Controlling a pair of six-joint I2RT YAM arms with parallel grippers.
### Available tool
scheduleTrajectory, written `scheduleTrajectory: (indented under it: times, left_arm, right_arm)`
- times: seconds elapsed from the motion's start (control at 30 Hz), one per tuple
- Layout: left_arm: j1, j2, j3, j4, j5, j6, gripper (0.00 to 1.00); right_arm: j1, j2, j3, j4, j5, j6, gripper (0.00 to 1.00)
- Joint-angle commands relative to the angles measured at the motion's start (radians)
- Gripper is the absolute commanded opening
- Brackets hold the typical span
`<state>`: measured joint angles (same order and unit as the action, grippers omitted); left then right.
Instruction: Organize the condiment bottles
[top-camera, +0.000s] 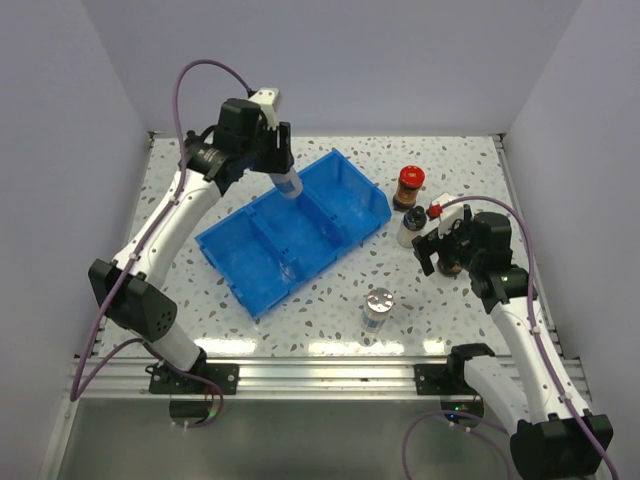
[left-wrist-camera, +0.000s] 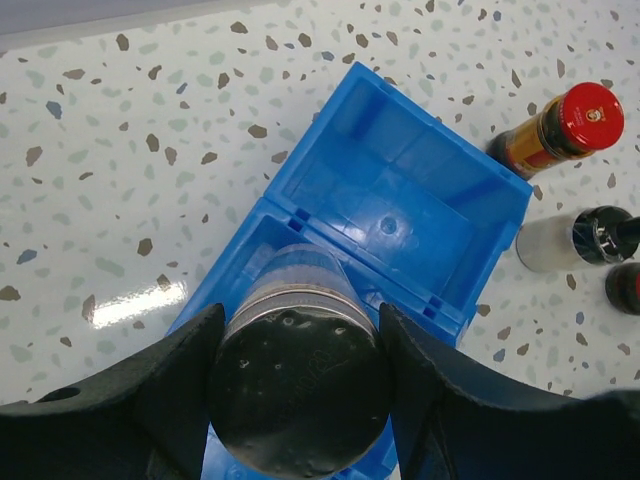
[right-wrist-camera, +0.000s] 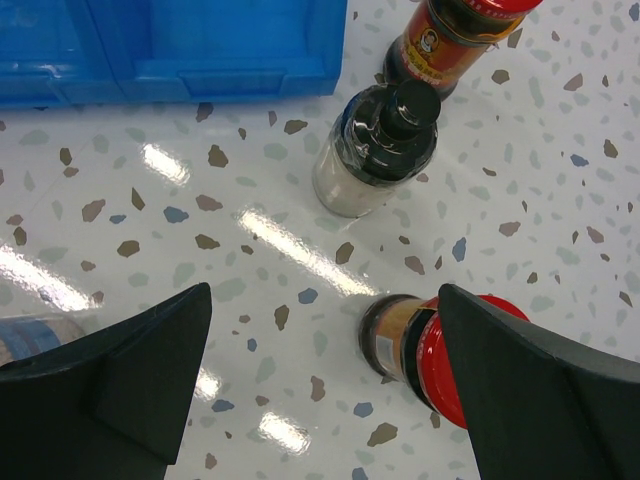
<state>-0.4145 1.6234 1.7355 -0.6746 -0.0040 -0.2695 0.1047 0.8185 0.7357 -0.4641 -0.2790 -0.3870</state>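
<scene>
Bright even light, tabletop glare, sharp focus

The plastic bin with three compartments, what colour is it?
The bin is bright blue; the top external view shows it best.

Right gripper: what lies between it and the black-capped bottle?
Only bare table, in the right wrist view, between the right gripper and the black-capped bottle; a red-capped bottle stands off that line beside one finger.

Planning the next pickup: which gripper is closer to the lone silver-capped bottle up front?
Right. The right gripper hovers just beyond and right of the silver-capped bottle; the left gripper is far back over the blue bin, holding another bottle.
</scene>
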Motion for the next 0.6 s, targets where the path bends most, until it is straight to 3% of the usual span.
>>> scheduleTrajectory:
  times: [0.0, 0.57]
  left_arm:
    - [-0.030, -0.004, -0.011, 0.021, 0.012, 0.010, 0.00]
    - [-0.050, 0.125, -0.178, 0.156, -0.100, 0.069, 0.00]
  right_arm:
    - [0.004, 0.007, 0.028, 0.004, 0.011, -0.015, 0.99]
    - [0.003, 0.008, 0.028, -0.001, 0.011, -0.019, 0.99]
